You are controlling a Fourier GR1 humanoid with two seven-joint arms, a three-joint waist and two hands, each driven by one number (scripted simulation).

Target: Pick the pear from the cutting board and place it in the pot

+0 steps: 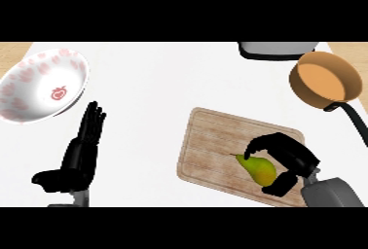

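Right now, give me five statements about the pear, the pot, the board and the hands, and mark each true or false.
1. The pear lies on the cutting board. True.
2. The right hand is curled round the pear. True.
3. The pear is already inside the pot. False: the pot holds nothing that shows, and the pear is on the board.
4. The left hand holds the patterned bowl. False: it rests open, fingers up, below the bowl and apart from it.
5. The pot stands at the view's upper left. False: it is at the upper right, beyond the board, with its dark handle running down the right edge.
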